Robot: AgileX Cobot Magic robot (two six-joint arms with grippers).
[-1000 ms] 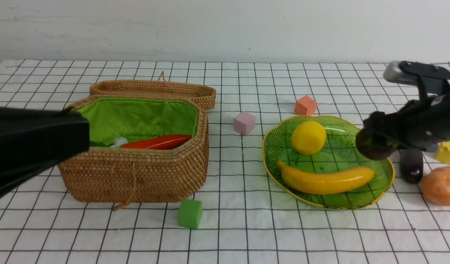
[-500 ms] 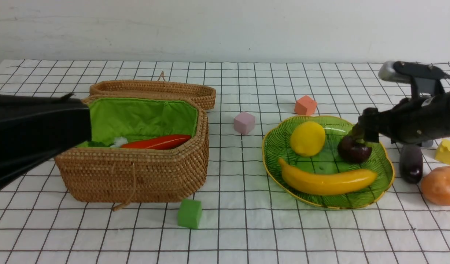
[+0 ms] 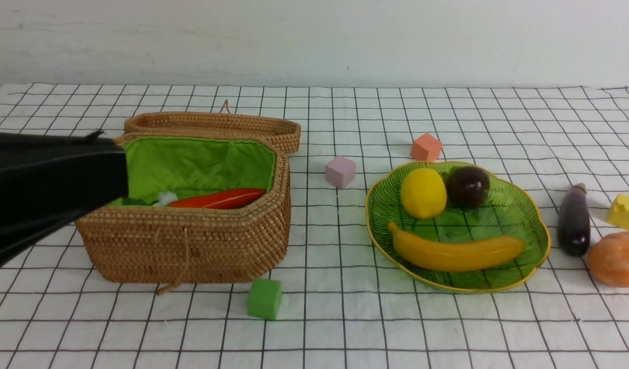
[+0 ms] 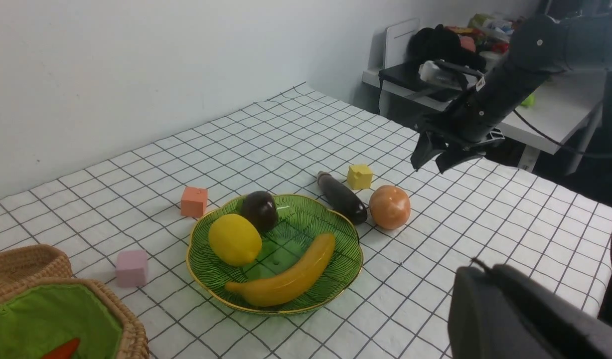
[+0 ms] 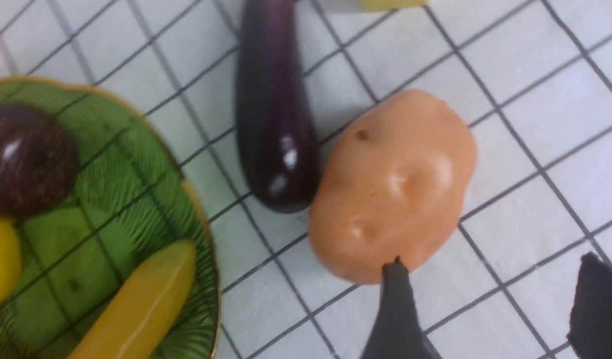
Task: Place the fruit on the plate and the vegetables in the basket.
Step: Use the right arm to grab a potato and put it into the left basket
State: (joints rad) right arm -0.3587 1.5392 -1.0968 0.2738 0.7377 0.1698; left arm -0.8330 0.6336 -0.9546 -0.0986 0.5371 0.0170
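Front view, from the left: the left pincer [image 3: 104, 179] fills the edge as a dark blurred mass in front of the basket's left end, and whether it is apart or together cannot be told. The basket [image 3: 191, 246] stands uncovered on the checked tabletop [image 3: 345, 328], its wicker lid [image 3: 212, 125] lying just behind it. Inside, on the green lining, rests the carrot [image 3: 219, 199]. A green cube [image 3: 265, 298] sits just in front of the basket's right corner, and a pink cube [image 3: 340, 171] lies between basket and plate. An orange cube [image 3: 426, 147] sits just behind the plate [image 3: 519, 205]. All three fruits are on the plate: the lemon [image 3: 423, 192] and the mangosteen [image 3: 468, 186] side by side at the back, touching, and the banana [image 3: 455, 252] lying across the front. To the right of the plate, on the tabletop, the eggplant [image 3: 574, 225] lies lengthwise, with the potato [image 3: 615, 259] close against its near end and a yellow cube [image 3: 624, 211] just behind the potato. The right pincer [image 5: 490, 309] shows only in the wrist views: it is raised above the tabletop close to the potato, jaws spread apart and holding nothing.
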